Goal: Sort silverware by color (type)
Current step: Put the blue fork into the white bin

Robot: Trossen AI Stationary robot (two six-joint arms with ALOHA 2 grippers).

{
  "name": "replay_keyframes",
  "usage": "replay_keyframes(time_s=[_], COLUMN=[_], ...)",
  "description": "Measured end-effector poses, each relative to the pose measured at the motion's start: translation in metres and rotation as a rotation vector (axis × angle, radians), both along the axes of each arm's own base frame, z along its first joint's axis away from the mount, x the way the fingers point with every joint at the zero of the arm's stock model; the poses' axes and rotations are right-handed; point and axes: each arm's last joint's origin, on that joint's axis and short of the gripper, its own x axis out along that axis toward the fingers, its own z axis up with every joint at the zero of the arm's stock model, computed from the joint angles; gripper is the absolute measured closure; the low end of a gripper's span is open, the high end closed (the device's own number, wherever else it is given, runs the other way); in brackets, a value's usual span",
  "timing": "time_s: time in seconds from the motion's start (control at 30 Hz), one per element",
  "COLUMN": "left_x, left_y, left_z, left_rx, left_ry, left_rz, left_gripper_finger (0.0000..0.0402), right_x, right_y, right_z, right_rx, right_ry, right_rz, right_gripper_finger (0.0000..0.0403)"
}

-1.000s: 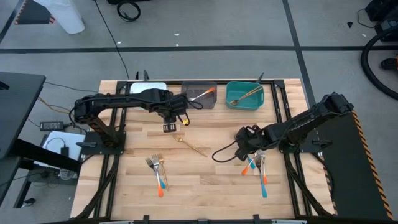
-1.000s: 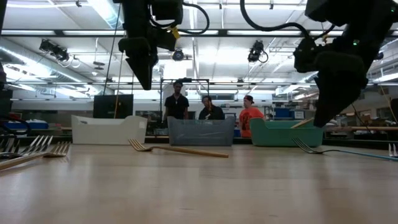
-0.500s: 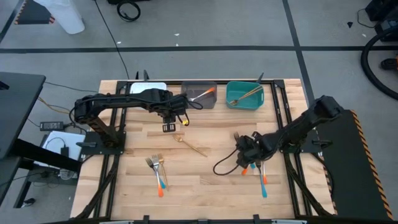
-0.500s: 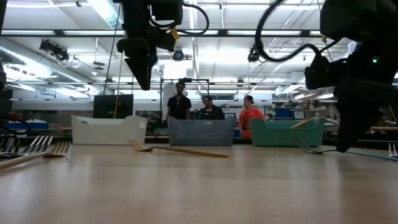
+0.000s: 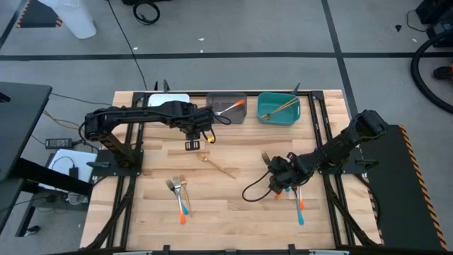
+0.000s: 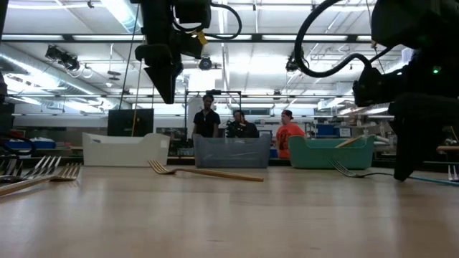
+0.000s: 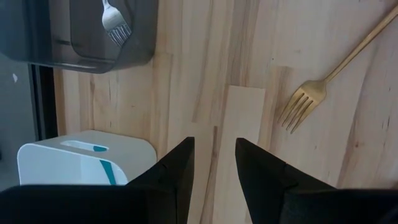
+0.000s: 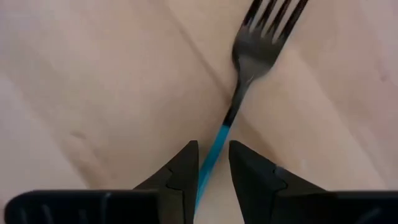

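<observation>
Blue is the colour at hand: your right gripper (image 8: 211, 163) is down at the table's right side with its jaws narrowed around the blue handle of a fork (image 8: 247, 59), the handle lying between the fingers. The fork is not gripped or lifted yet.

Your left gripper (image 7: 213, 163) waits above the wood just in front of the grey bin (image 5: 227, 108), jaws a little apart and holding nothing, with a gold fork (image 5: 218, 166) on the boards near it.

By my reading you are well short of halfway. The grey bin holds an orange-handled piece, the teal bin (image 5: 278, 108) holds a couple of gold-looking pieces, and the white bin (image 5: 168, 100) holds a teal-handled piece.

Left to sort: the gold fork, a small cluster of forks (image 5: 180, 194) at the front left, and a few blue and orange ones (image 5: 299, 200) beside the right gripper.
</observation>
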Motion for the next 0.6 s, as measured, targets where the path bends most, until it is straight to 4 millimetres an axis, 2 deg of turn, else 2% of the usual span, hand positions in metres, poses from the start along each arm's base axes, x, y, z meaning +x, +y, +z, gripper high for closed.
replay_keyframes(time_s=[0.33,0.6], left_x=[0.000,0.007], left_y=[0.000,-0.013], left_z=[0.000,0.001], left_rx=[0.000,0.020], left_ry=[-0.001,-0.022], left_rz=[-0.002,-0.105], left_gripper_finger=[0.0276,0.0276], right_x=[0.002,0.009], right_y=[0.000,0.000], right_z=[0.001,0.005], right_rx=[-0.019,-0.048], right_ry=[-0.014,-0.090], right_rz=[0.042,0.091], right_gripper_finger=[0.0390,0.0390])
